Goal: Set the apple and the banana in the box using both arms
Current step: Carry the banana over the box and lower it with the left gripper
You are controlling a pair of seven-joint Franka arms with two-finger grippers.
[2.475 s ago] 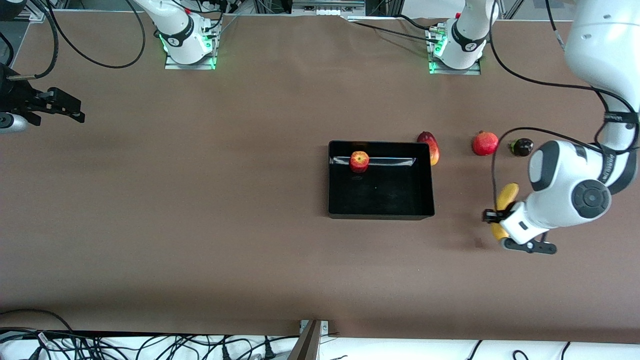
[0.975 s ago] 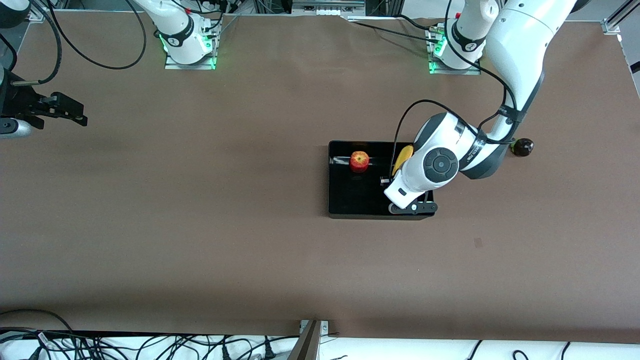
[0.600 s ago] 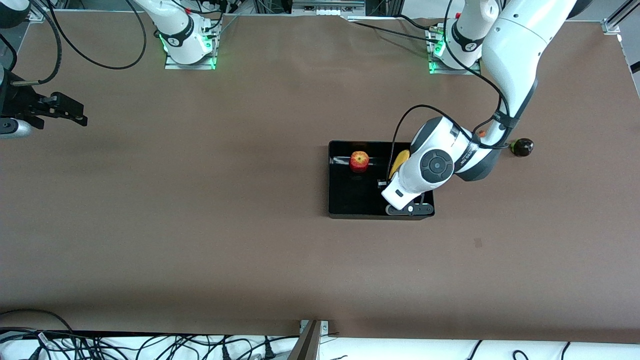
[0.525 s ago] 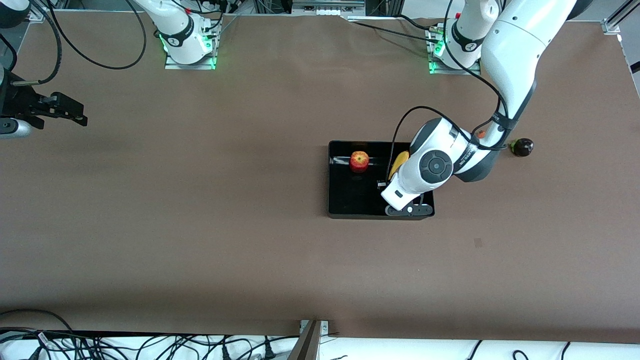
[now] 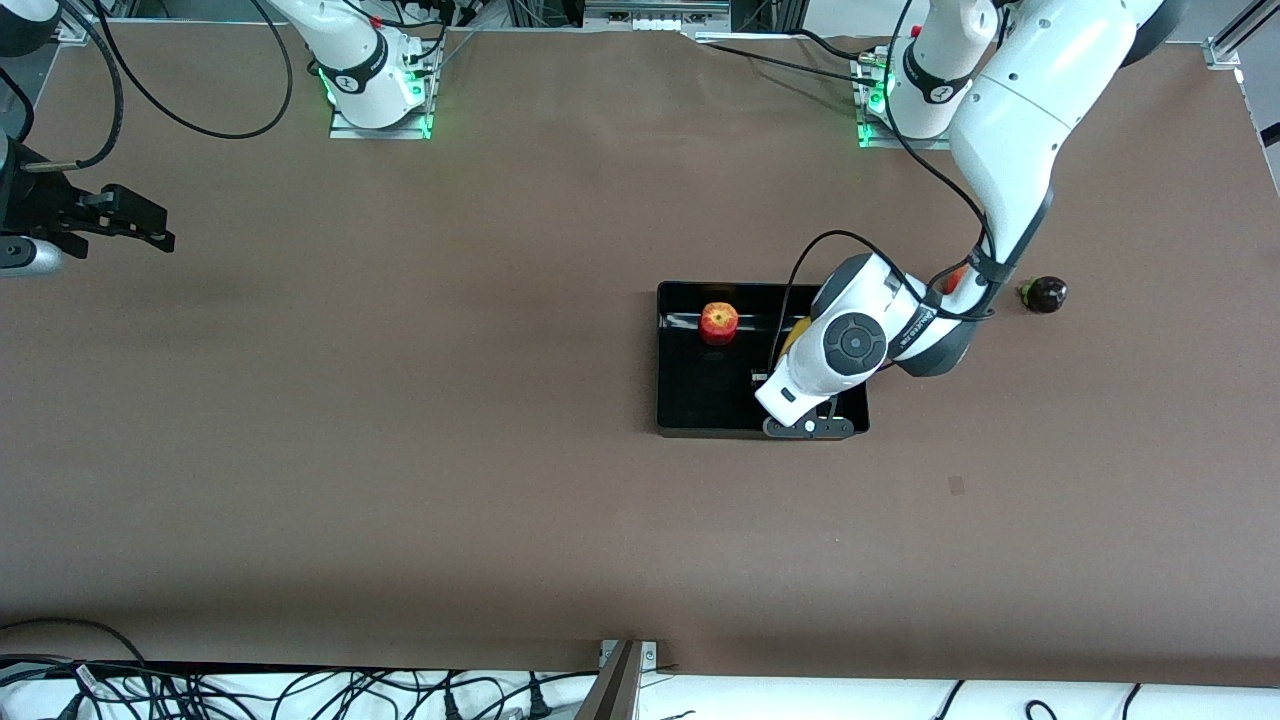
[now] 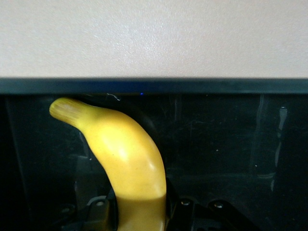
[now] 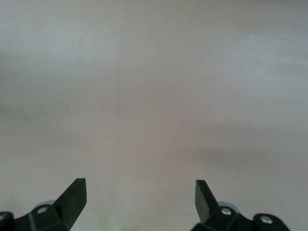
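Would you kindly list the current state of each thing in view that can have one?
banana: held over the box
apple: resting in the box
box: open-topped, holding the apple
left gripper: shut on the banana
right gripper: open, empty, waiting at the right arm's end of the table

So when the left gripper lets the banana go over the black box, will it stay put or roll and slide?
The banana, clamped in the left gripper over the box, looks stiff and curved, so it will probably rock, not roll. The glossy floor may let it slide slightly. The low walls should likely contain it.
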